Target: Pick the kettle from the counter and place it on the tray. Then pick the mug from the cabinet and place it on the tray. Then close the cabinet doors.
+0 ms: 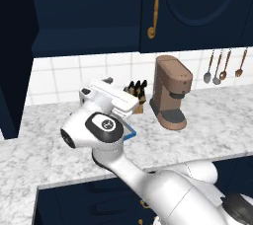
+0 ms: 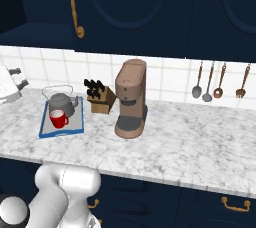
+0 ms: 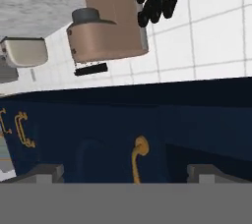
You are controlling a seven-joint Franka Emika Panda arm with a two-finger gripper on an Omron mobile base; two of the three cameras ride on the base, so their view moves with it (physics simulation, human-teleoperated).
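The kettle (image 2: 61, 103) and mug (image 2: 58, 119) sit on the tray (image 2: 46, 132). With spread, empty fingers (image 3: 47, 173), meet the red mug between them squarely, then grasp it.

Brown coffee machine (image 1: 170, 93) on the counter (image 1: 217, 120) beside knife block (image 1: 137, 92).
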